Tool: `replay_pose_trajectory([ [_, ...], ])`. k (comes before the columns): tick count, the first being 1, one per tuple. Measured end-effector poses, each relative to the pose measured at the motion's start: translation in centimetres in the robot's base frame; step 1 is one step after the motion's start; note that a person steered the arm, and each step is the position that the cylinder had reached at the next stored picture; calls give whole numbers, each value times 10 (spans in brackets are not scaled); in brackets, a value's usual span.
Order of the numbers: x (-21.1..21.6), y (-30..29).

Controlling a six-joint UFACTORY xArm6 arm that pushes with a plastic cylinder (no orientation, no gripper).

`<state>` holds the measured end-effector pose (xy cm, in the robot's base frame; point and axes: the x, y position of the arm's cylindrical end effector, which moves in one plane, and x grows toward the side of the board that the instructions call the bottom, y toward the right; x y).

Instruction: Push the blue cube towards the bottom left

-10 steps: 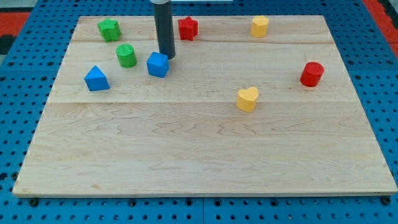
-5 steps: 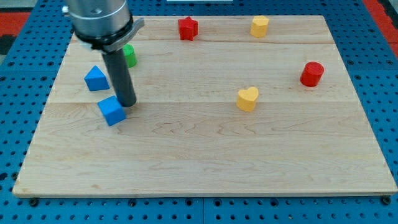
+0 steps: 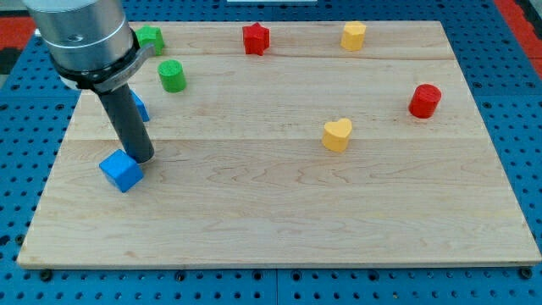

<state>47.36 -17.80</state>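
Observation:
The blue cube [image 3: 120,170] lies on the wooden board [image 3: 279,195] in the left part of the view, below the middle. My tip [image 3: 142,158] stands right against the cube's upper right side. The rod and the arm's grey body rise from there toward the view's top left and hide most of a second blue block [image 3: 140,106], whose shape I cannot make out here.
A green cylinder [image 3: 172,76] and a green block [image 3: 151,36] sit near the top left. A red star [image 3: 256,38] and a yellow block [image 3: 353,36] sit along the top. A yellow heart [image 3: 337,134] is right of centre, a red cylinder [image 3: 425,100] at the right.
My tip has moved down and to the left and pushed the blue cube with it, from beside the green cylinder to the lower left of the board. The other blocks have stayed put.

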Motion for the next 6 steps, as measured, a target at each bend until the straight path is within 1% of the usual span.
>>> replay_pose_trajectory([
  [1,0,-22],
  [2,20,-28],
  [3,7,-22],
  [4,-54,54],
  [5,-108,147],
  [6,-151,116],
])
